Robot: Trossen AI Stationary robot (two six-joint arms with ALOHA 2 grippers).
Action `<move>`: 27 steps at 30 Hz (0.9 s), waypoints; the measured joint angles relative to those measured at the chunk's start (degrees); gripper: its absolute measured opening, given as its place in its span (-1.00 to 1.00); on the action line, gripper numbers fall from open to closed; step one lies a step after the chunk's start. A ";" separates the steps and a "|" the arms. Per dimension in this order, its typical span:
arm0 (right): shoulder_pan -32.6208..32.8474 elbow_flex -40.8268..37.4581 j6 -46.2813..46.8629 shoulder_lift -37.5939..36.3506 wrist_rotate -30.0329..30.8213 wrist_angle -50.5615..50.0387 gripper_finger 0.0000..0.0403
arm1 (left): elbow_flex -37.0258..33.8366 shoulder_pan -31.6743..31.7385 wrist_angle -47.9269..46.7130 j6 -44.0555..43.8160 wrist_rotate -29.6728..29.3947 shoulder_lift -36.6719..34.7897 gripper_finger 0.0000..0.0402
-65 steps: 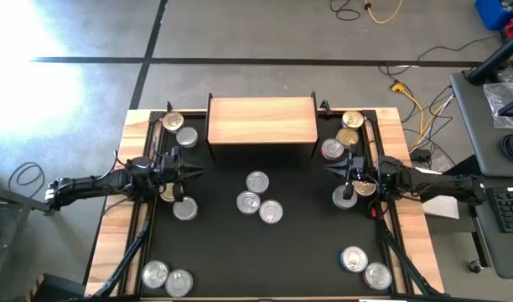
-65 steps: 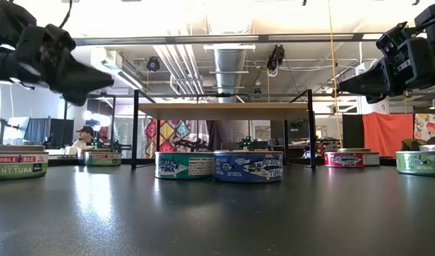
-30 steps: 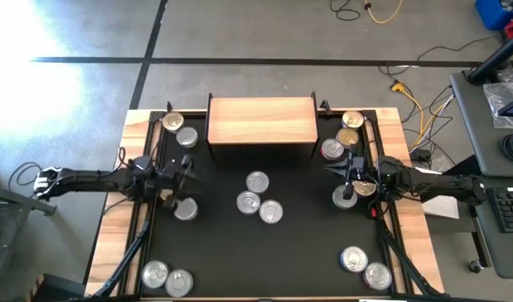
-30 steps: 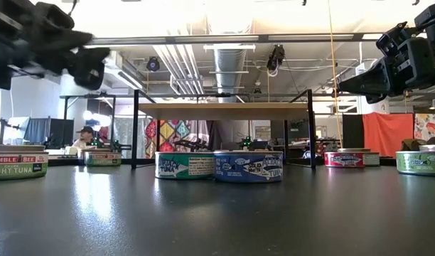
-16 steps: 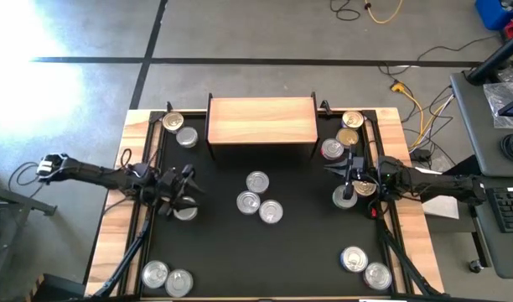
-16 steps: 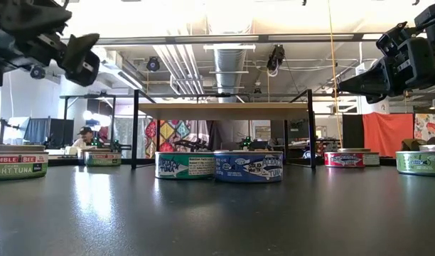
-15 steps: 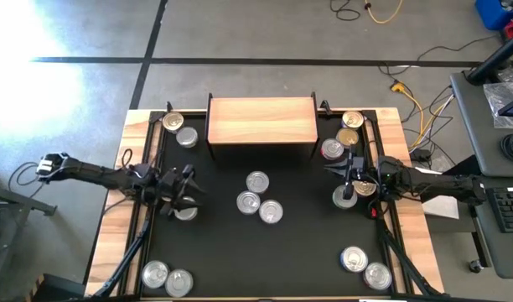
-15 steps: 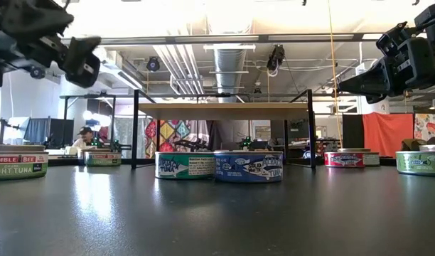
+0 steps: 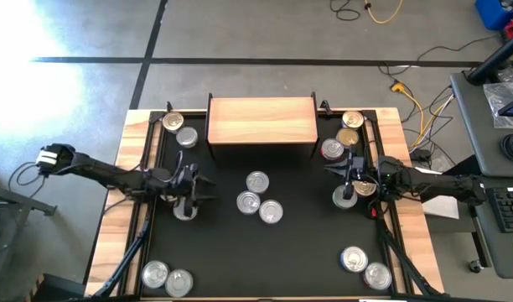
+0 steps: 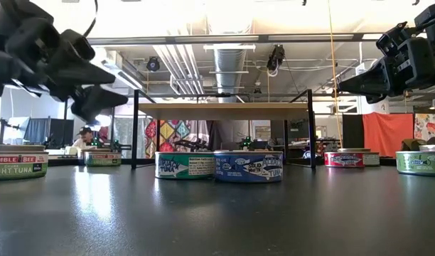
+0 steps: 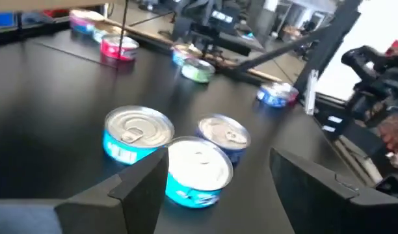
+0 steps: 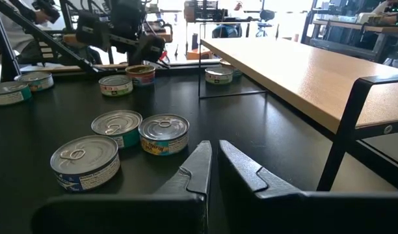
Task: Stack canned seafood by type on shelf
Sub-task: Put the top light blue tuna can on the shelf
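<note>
While shelf (image 9: 261,120) sits bare, three cans (image 9: 260,202) cluster mid-table.

In the high view, the left gripper (image 9: 192,190) covers most of one can (image 9: 184,210), so its lid colour cannot be told. The low view cuts off a can (image 10: 15,163) at the left edge and another can (image 10: 421,161) at the right edge. The left wrist view is blurred; the can labels there are unreadable.

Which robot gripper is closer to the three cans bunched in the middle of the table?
The left gripper. It hovers just beside the three middle cans, fingers open and pointing at them. The right gripper waits shut, farther off by the table's right edge.
</note>
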 joint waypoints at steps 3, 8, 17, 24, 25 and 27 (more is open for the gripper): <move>0.01 0.00 0.00 0.00 0.00 0.00 -0.91 | 0.06 -0.30 2.62 0.22 3.95 3.66 0.26; 0.00 0.00 0.00 0.00 0.00 0.00 -0.91 | 0.07 -2.03 4.95 2.74 10.93 8.97 0.26; 0.00 0.01 0.00 0.00 0.00 0.00 -0.91 | 0.75 -4.08 16.53 3.08 10.27 20.32 0.35; 0.01 0.02 0.00 0.00 0.00 0.00 -0.91 | 7.33 -4.04 16.03 3.25 6.47 31.33 0.57; -0.01 0.01 0.00 0.00 0.00 0.01 -0.91 | 8.47 -4.04 16.06 3.65 5.09 33.21 0.59; 0.01 0.00 0.00 0.00 0.00 0.00 -0.91 | 10.66 -4.04 15.99 4.74 2.97 36.87 0.60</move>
